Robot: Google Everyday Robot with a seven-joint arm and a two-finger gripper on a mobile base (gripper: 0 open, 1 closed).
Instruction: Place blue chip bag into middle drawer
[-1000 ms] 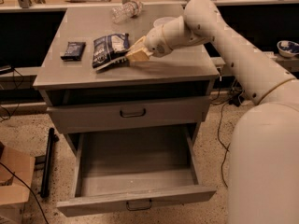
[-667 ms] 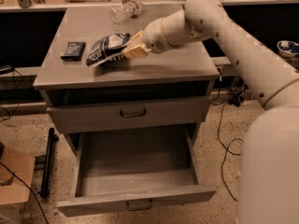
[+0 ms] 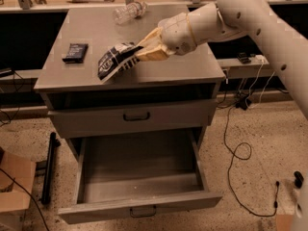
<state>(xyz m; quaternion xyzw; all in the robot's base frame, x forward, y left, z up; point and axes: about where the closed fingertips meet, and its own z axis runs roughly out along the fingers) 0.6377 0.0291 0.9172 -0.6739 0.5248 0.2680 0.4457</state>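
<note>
The blue chip bag [image 3: 113, 61], dark navy foil with white lettering, hangs tilted just above the front of the grey tabletop [image 3: 144, 42]. My gripper [image 3: 140, 53] is shut on the bag's right end, its tan fingers [image 3: 153, 47] pinching it, and the white arm reaches in from the upper right. The middle drawer [image 3: 139, 177] stands pulled open below, with a plain grey inside and a small dark handle at its front. The drawer just under the tabletop [image 3: 132, 117] is closed.
A small flat black packet [image 3: 75, 52] lies at the left of the tabletop. A clear plastic bottle [image 3: 129, 11] lies on its side at the back. A cardboard box [image 3: 14, 186] and a black bar [image 3: 48, 165] sit on the floor at left, cables [image 3: 238, 143] at right.
The gripper has lifted the blue chip bag off the tabletop and carried it forward towards the front edge. The bag's free end now droops to the left.
</note>
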